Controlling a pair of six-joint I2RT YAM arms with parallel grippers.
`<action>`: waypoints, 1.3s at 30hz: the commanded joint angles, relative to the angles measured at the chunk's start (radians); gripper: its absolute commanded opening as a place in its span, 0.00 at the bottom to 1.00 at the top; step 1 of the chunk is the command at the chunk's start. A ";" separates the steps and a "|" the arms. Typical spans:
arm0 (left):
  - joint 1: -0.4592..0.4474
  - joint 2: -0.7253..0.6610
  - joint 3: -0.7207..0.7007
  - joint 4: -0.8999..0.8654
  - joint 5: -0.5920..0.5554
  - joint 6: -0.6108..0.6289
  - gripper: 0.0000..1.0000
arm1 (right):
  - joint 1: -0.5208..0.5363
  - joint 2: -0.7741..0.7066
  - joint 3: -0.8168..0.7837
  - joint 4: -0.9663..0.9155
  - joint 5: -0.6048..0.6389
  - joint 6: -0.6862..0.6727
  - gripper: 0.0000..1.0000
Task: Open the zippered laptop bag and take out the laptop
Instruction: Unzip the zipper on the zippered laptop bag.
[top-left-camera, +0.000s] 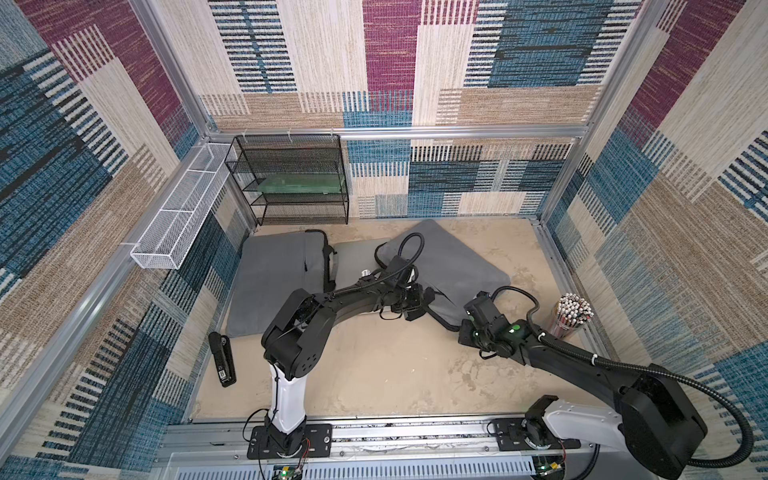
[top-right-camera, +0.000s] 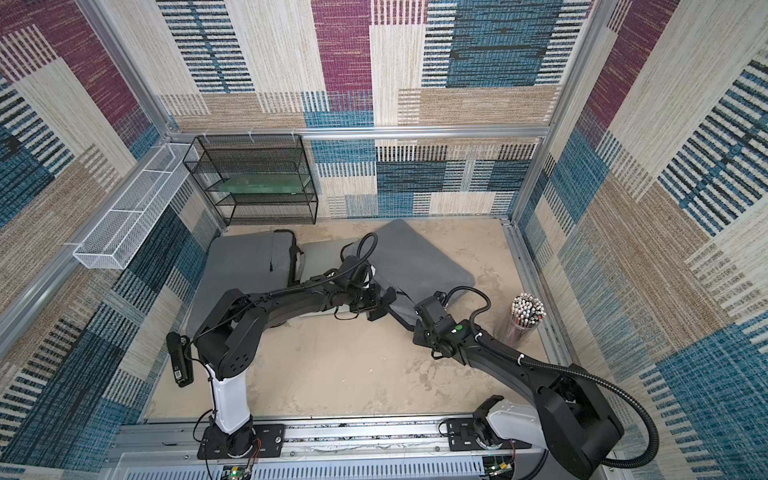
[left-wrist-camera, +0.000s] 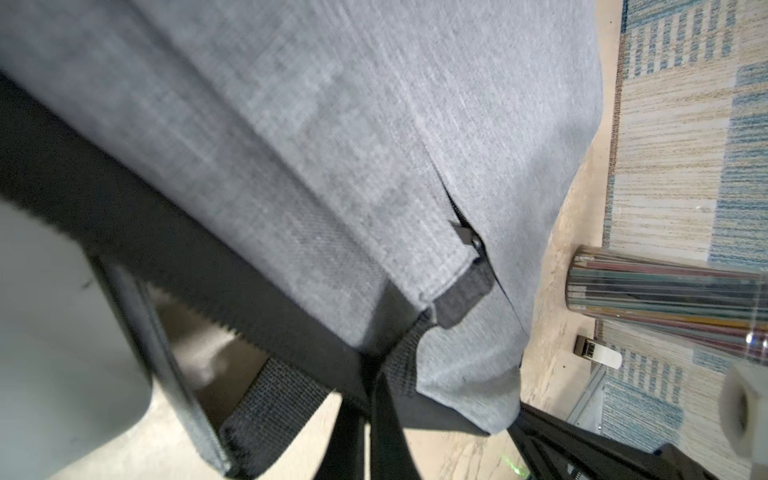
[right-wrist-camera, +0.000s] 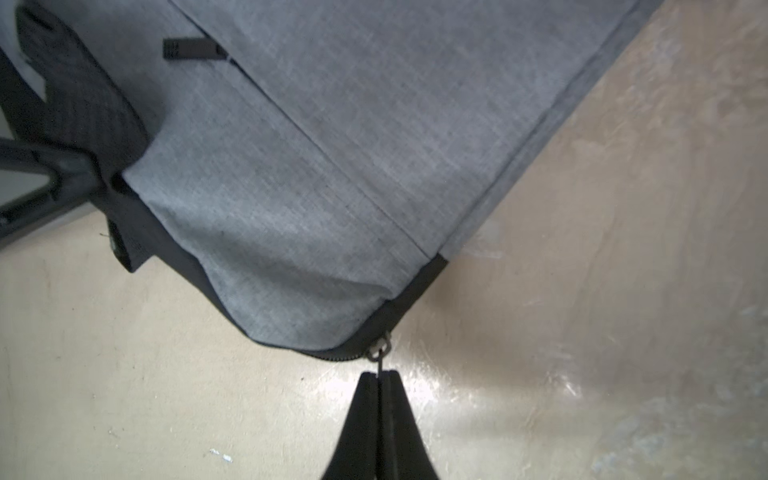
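Lying cornerwise toward the far edge of the tabletop (top-left-camera: 395, 365), right of its middle, the grey laptop bag (top-left-camera: 449, 257) is being worked from two sides. Its zipper pull (right-wrist-camera: 380, 358), sitting at the bag corner that points toward the near right corner of the tabletop, is being pinched by the right hand (right-wrist-camera: 379, 376), whose jaws are closed on the small tab. The grip is judged to be placed there so that the slider can be drawn along the dark zipper track. The black webbing handle (left-wrist-camera: 401, 357) is being gripped, as far as can be seen, by the left hand (top-left-camera: 419, 305), narrowed almost to nothing, probably so that the fabric is being braced against the pull and not dragged across the tabletop. Beside that handle only a narrow slit is showing in the bag's face. A pale flat slab (top-left-camera: 353, 257) is lying between this bag and a second grey bag (top-left-camera: 274, 274) near the far left corner; whether it is the laptop cannot be told.
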 joint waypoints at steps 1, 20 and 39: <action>-0.004 -0.011 -0.016 0.007 -0.013 0.011 0.18 | 0.019 0.023 0.013 0.027 0.022 0.017 0.00; -0.135 0.033 -0.048 0.066 0.086 -0.056 0.51 | 0.044 0.064 0.009 0.102 -0.028 0.011 0.00; -0.147 0.048 -0.046 0.078 0.077 -0.075 0.00 | -0.016 0.022 -0.020 0.044 0.032 0.001 0.00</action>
